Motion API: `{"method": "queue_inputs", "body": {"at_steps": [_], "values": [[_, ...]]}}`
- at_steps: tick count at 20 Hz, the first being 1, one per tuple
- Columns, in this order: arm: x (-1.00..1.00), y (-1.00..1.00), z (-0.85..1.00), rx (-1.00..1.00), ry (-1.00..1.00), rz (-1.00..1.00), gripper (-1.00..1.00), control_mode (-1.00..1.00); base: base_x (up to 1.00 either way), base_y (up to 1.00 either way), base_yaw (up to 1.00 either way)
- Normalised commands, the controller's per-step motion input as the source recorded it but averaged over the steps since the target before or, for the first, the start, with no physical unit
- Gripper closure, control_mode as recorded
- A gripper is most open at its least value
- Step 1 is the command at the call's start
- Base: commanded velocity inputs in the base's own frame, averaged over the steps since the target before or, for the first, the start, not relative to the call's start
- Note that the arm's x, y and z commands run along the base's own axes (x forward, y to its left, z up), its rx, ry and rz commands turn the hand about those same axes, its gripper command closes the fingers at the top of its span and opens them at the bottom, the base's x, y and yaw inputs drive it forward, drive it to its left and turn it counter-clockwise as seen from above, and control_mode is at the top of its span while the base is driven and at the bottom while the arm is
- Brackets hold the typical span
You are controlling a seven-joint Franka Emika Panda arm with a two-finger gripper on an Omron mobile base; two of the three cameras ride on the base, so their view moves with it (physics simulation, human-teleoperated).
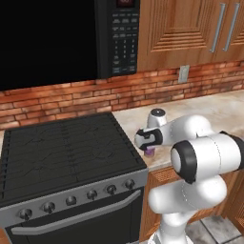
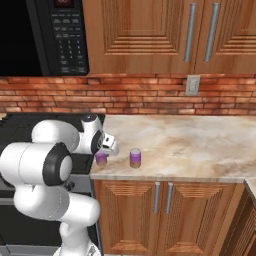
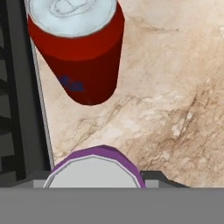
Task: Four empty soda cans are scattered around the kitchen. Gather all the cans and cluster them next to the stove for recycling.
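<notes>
Red brick wall (image 2: pixel 150 95), wooden cabinets (image 2: pixel 165 35), a black microwave (image 1: pixel 71 38), beige marbled counter (image 2: pixel 200 145).

I have the arm folded forward from its base, the big white elbow joint close to the cameras and the forearm reaching out low and level from it. The wrist bends down at the end, so the hand points nearly straight down with the gripper (image 2: pixel 102 156) right at the bottom of it, partly hidden behind the wrist housing in the left base view. My jaws are drawn in tight on the purple can (image 3: pixel 94 168), whose silver top sits between the fingers in the hand view.
</notes>
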Motion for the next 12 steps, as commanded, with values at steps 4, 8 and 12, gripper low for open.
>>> {"method": "queue_inputs", "body": {"at_steps": [4, 8, 12], "values": [[0.01, 0.00, -0.21, 0.00, -0.01, -0.03, 1.00, -1.00, 0.00, 0.00, 0.00], [0.00, 0.00, -0.27, 0.00, -0.01, -0.01, -1.00, -1.00, 0.00, 0.00, 0.00], [0.00, 0.00, -0.13, 0.00, -0.07, -0.01, -1.00, -1.00, 0.00, 0.00, 0.00]]}}
